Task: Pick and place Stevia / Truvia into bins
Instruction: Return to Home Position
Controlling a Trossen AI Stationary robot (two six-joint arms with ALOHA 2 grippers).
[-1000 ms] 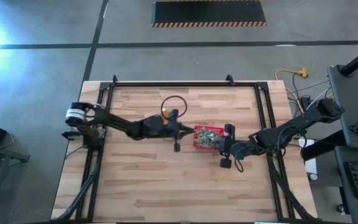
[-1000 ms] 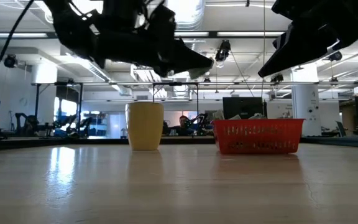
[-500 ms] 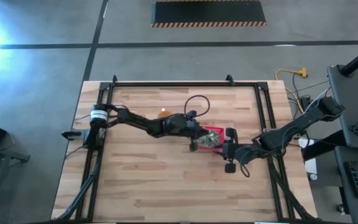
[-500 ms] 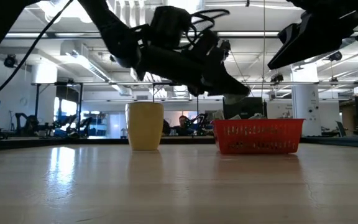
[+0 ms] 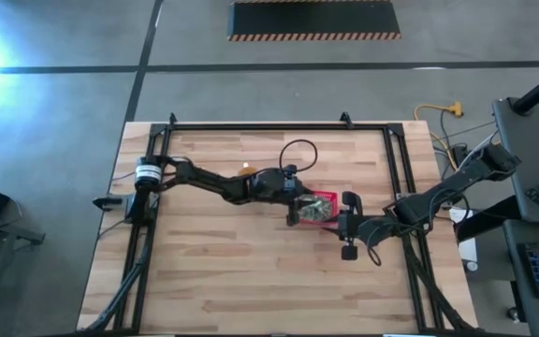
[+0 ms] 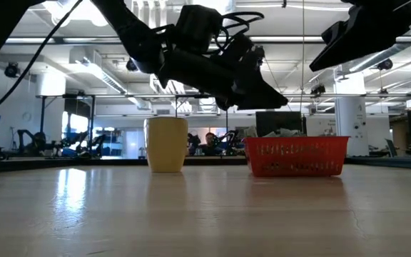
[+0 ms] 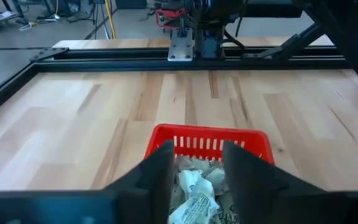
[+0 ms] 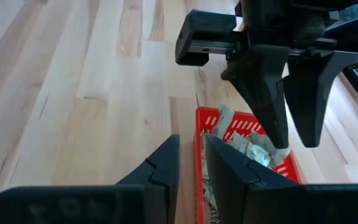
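- Red basket (image 5: pixel 327 197) sits right of centre on the wooden table (image 5: pixel 232 271), heaped with green-and-white Stevia packets (image 7: pixel 194 186). The pile rises just above the latticed rim in the low view.
- No packet shows on the bare wood in any view. My reading is that the sorting is finished or very close to it.
- Left gripper (image 7: pixel 197 149) hangs over the basket's left edge with its fingers partly open and nothing between them. Only the packets lying in the basket below show through the gap.
- That partly open stance over the pile fits a drop just made. The fingers are high enough above the rim to pull away without snagging the lattice.
- Right gripper (image 8: pixel 191 140) hovers just beside the basket's right side, raised off the table. Its fingers are parted by a narrow gap and it holds nothing.
- It looks parked there to leave the basket mouth free for the other arm.
- Orange cup (image 6: pixel 167 145) stands upright, well apart from the basket, near the left arm's forearm and mostly hidden under it from above.
- Judgement on the next move: both arms lift and draw back to rest. The left arm should watch the cup as its forearm swings.
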